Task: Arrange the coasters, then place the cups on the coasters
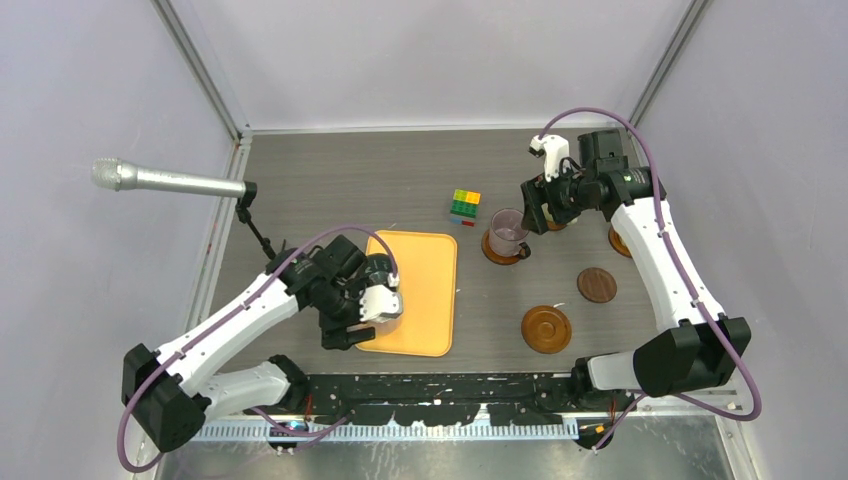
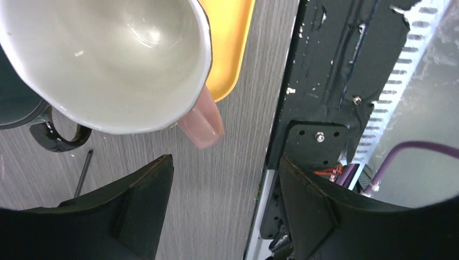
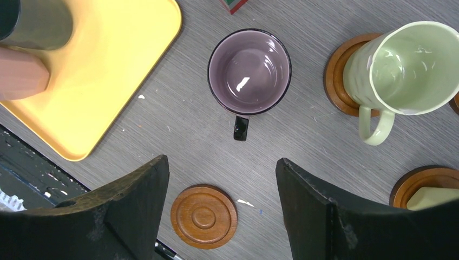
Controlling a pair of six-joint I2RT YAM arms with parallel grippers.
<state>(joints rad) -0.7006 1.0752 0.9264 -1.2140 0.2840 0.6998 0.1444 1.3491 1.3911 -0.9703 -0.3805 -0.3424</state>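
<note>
My left gripper [image 1: 372, 303] hangs over the left edge of the yellow tray [image 1: 425, 300], open [image 2: 224, 158] with only bare table between its fingers. Just past its fingertips is a pink-cream cup [image 2: 108, 59], beside a dark cup [image 2: 16, 103]. My right gripper [image 1: 535, 205] is open [image 3: 221, 161] above the table, holding nothing. Beneath it are the mauve cup [image 3: 249, 70] [image 1: 507, 230], which the top view shows on a coaster [image 1: 497, 256], a light green cup [image 3: 408, 67] on a coaster [image 3: 338, 81], a pale yellow cup [image 3: 433, 197] on a coaster [image 3: 414, 181], and a bare coaster [image 3: 203, 216].
Two bare coasters lie near the front right, one lighter [image 1: 546, 328] and one darker and flatter [image 1: 597, 285]. A multicoloured cube [image 1: 464, 207] stands behind the tray. A microphone [image 1: 160, 180] on a stand reaches in from the left wall.
</note>
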